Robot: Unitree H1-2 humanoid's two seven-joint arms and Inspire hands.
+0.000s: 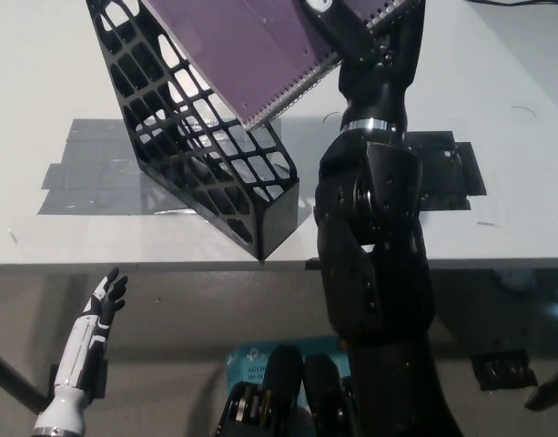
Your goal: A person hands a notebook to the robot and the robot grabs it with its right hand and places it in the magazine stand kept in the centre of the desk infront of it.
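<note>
Left hand (101,305) idle low beside the desk edge, fingers apart, holding nothing. Magazine stand (201,146) sits on the desk (42,82), open top angled up-right. Purple notebook (251,50) hangs tilted over that opening, spiral edge lowest, clamped in the right hand (347,27). Advice: square the notebook to the slot walls, lower until bottomed, then release.
</note>
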